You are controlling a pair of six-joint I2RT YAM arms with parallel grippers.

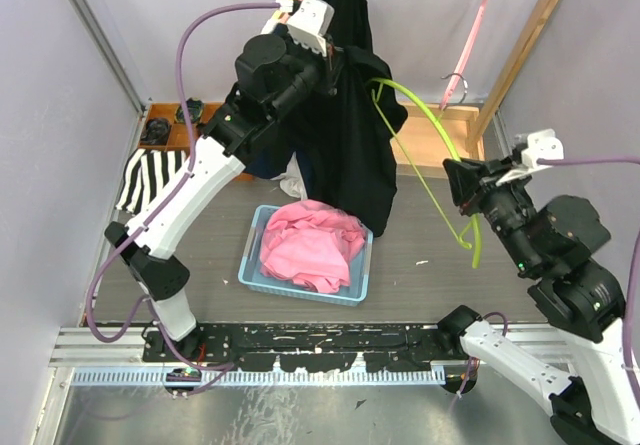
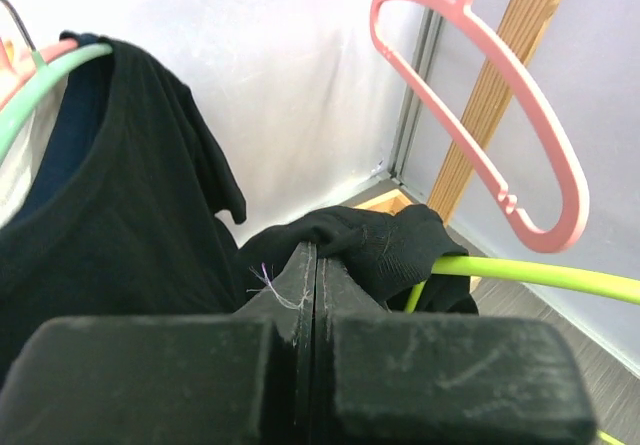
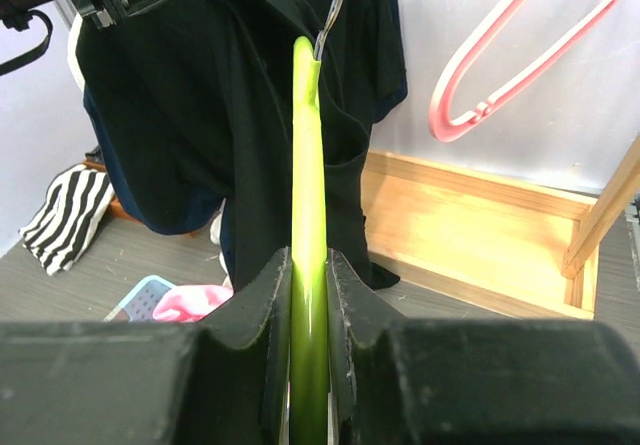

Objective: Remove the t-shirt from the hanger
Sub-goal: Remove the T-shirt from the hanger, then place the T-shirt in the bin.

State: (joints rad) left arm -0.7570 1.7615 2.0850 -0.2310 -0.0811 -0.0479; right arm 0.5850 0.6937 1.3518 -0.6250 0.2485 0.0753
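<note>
A black t-shirt (image 1: 350,145) hangs from my left gripper, partly draped over a lime-green hanger (image 1: 440,135). My left gripper (image 1: 335,65) is high up at the shirt's shoulder, shut on a bunched fold of the black t-shirt (image 2: 385,240); its closed fingertips (image 2: 316,250) meet the fabric beside the green hanger (image 2: 530,273). My right gripper (image 1: 455,180) is to the right, shut on the hanger's green bar (image 3: 306,145), which runs straight out between its fingers (image 3: 308,260) toward the t-shirt (image 3: 200,85). The hanger's far end is hidden inside the shirt.
A blue basket (image 1: 255,265) holding pink cloth sits on the table below the shirt. An empty pink hanger (image 1: 470,45) hangs from the wooden rack (image 1: 520,55) at the right. A striped cloth (image 1: 150,180) lies at the left. More garments hang on a mint hanger (image 2: 40,75).
</note>
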